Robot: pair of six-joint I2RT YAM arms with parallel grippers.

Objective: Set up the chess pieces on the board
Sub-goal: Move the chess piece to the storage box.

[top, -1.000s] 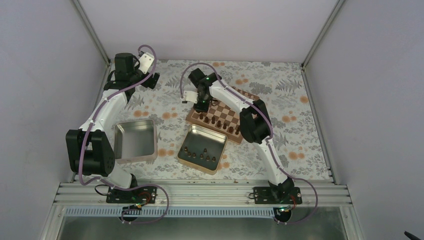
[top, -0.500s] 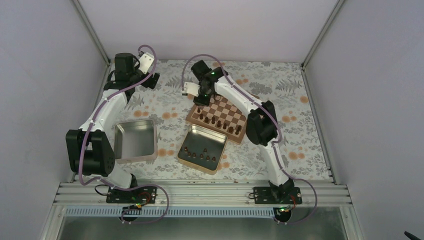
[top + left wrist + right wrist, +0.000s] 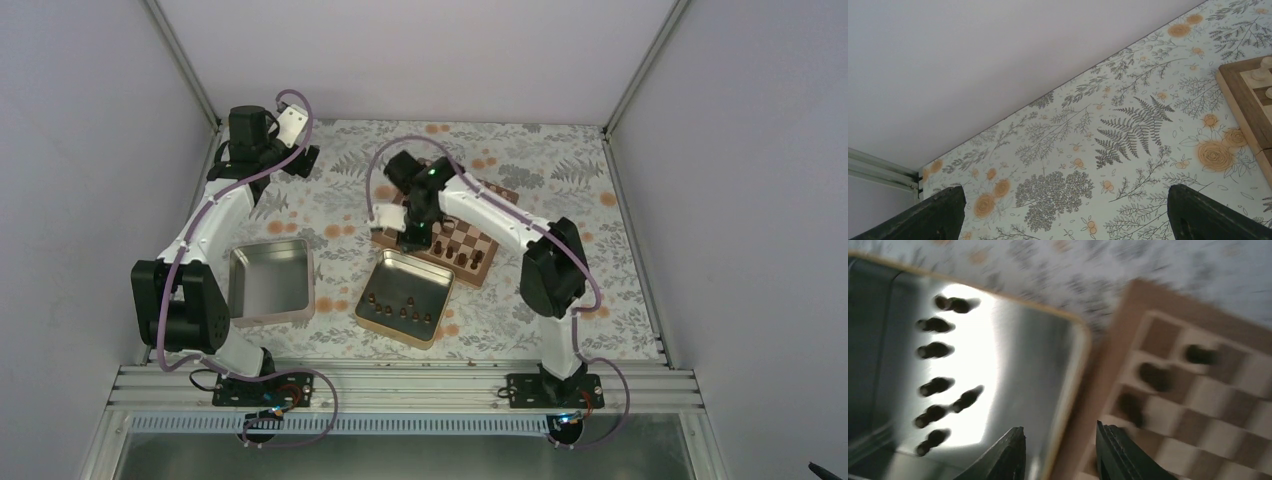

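Over the board (image 3: pixel 1108 350) edge, right jaws seemingly empty.

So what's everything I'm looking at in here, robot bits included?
board: one, tan and dark brown checks, mid-table.
dark chess pieces: several, dark brown, some in the near tin, some on the board.
pale chess pieces: at least two, tan, at the board's edge nearest the left arm.
tin with pieces: one, silvery with a gold rim, just in front of the board.
empty tin: one, silvery, front left.
tablecloth: one, pale with orange flowers and grey ferns, covering the table.
left gripper: one, black, wide open over bare cloth, far left.
right gripper: one, black, open and holding nothing, above the tin's rim beside the board.
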